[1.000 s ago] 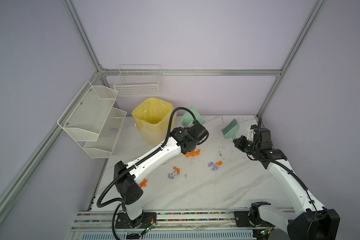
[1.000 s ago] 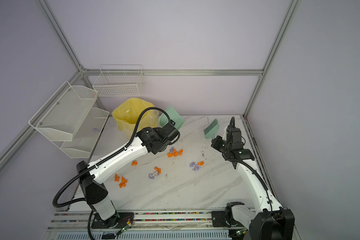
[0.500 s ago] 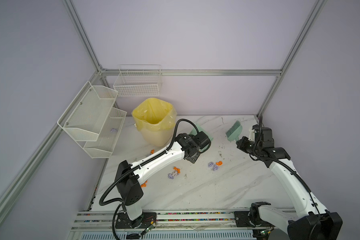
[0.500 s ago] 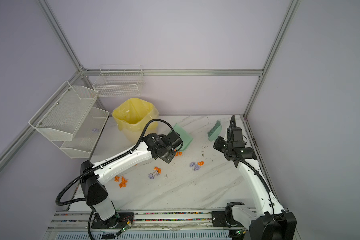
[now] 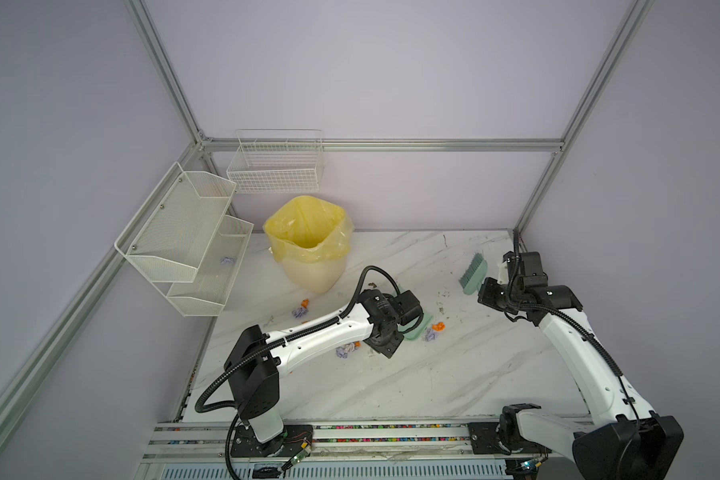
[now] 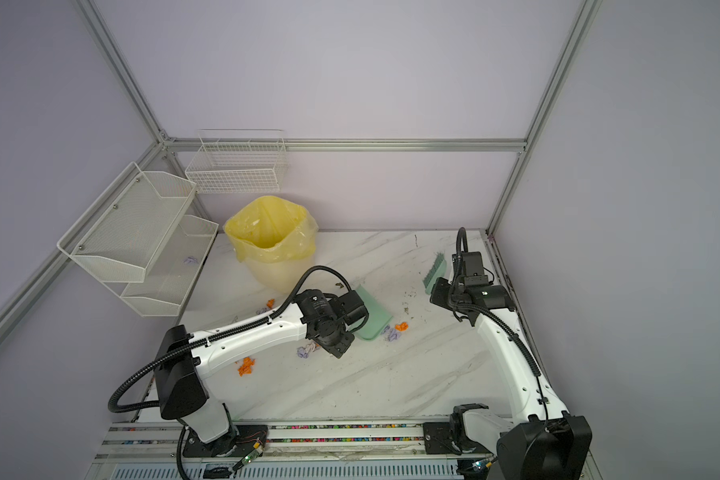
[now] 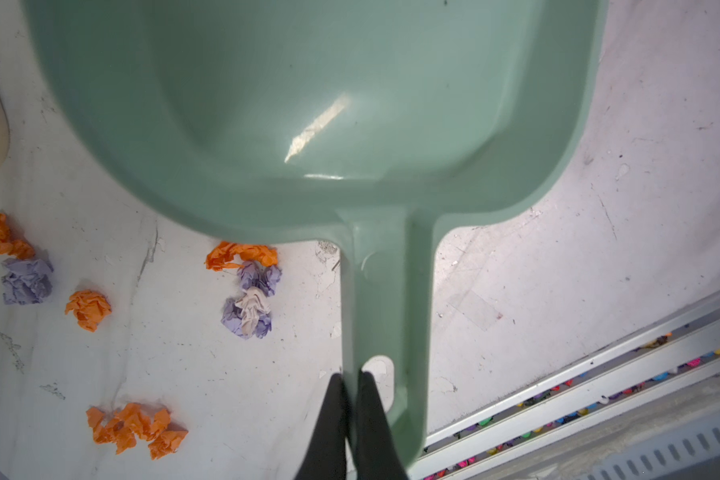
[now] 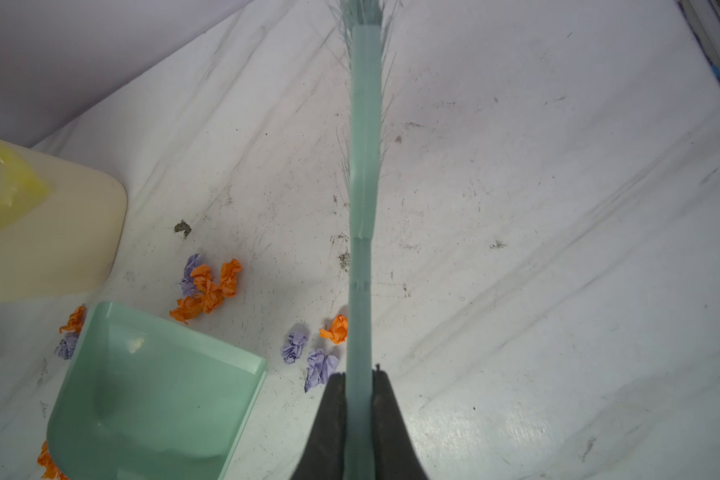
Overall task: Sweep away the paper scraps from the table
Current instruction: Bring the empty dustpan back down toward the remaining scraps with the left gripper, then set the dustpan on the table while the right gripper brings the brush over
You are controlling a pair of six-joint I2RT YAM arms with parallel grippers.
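Orange and lavender paper scraps (image 5: 433, 331) lie scattered on the white marble table (image 5: 433, 382). More scraps (image 6: 246, 366) lie by the left arm, and several (image 7: 248, 286) beside the dustpan handle. My left gripper (image 7: 350, 380) is shut on the handle of an empty green dustpan (image 6: 371, 311), held low at the table's middle. My right gripper (image 8: 358, 378) is shut on the handle of a green brush (image 5: 472, 274), held at the back right, bristles facing left. A few scraps (image 8: 308, 353) lie between pan and brush.
A bin lined with a yellow bag (image 5: 308, 245) stands at the back left of the table. White mesh shelves (image 5: 184, 237) and a wire basket (image 5: 277, 166) hang on the left and back walls; one lavender scrap (image 5: 227, 260) sits in the lower shelf.
My left arm has carried the dustpan from beside the bin forward and down to the middle of the table. The brush has shifted slightly to the right.
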